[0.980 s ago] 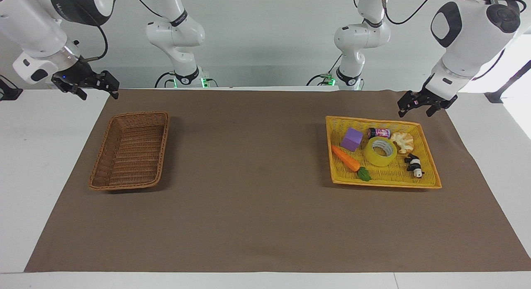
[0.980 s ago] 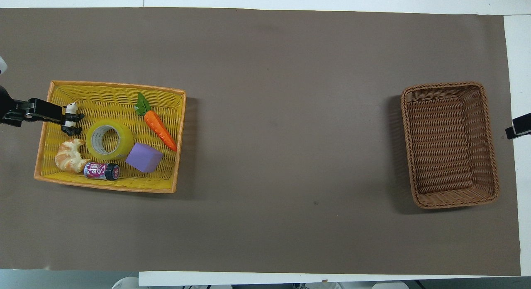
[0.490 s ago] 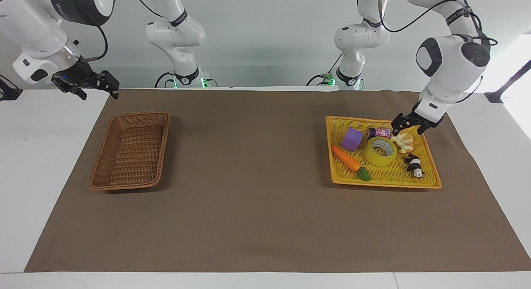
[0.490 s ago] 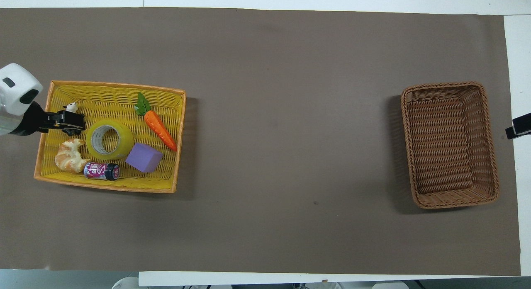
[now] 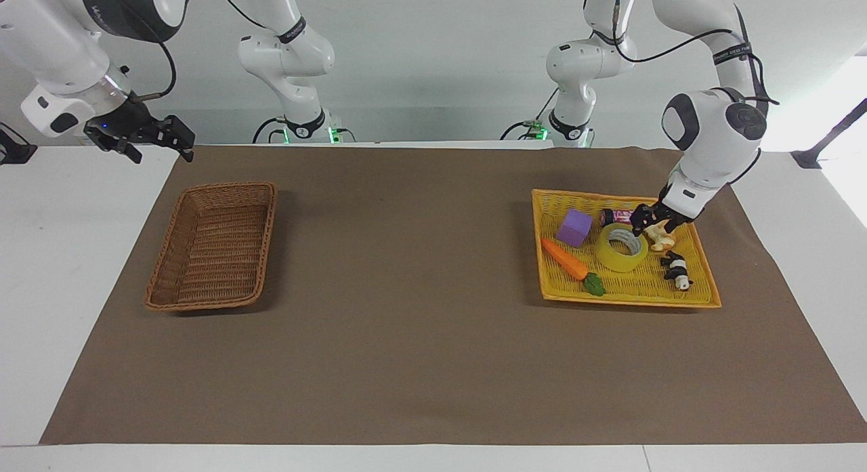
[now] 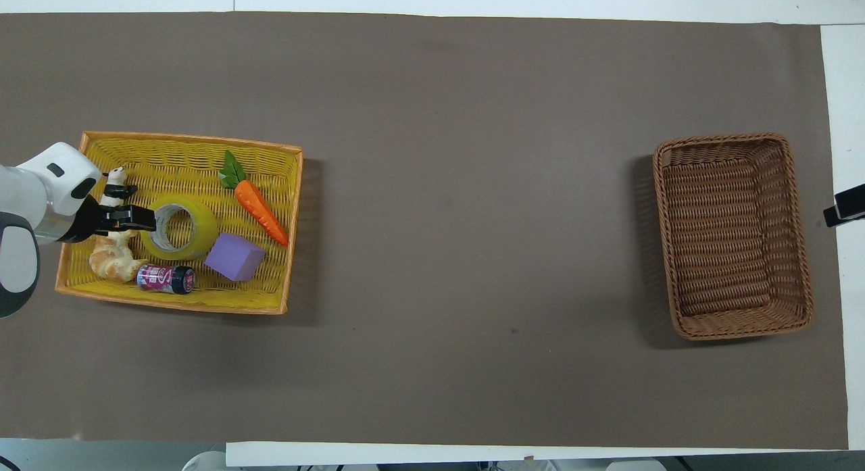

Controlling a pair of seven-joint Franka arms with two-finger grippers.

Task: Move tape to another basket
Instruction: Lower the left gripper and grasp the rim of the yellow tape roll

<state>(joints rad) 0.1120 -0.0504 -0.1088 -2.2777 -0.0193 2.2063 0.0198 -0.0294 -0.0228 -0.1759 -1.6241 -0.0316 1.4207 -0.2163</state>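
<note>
The tape is a yellow roll lying flat in the yellow woven tray, toward the left arm's end of the table; it also shows in the overhead view. My left gripper is open and low over the tray, at the tape's rim and over the croissant. In the overhead view the left gripper reaches the tape's outer edge. The dark brown wicker basket stands empty toward the right arm's end. My right gripper waits, open, in the air beside that basket.
The yellow tray also holds a toy carrot, a purple cube, a small pink can, the croissant and a black-and-white toy animal. A brown mat covers the table between tray and basket.
My left gripper came down from beside the tray's corner to above the tray, ending low at the tape's rim over the croissant. The right arm has not moved.
</note>
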